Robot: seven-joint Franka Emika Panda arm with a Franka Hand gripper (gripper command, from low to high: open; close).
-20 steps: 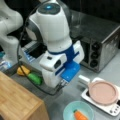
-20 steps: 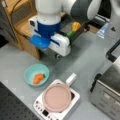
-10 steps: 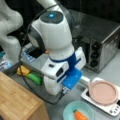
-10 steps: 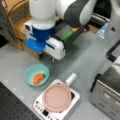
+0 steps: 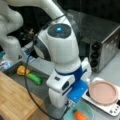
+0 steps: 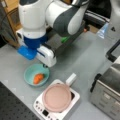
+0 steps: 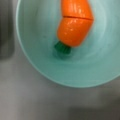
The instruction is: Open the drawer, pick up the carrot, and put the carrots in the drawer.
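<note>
Pincer (image 6: 45,65) hangs over carrot (image 7: 74,26) in teal bowl (image 7: 37,57).

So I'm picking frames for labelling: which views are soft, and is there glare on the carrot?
Wrist view: carrot fairly clear in the teal bowl, with small highlights on its skin. Both front views are blurry; the carrot shows only as an orange blob. The gripper is not visible.
</note>
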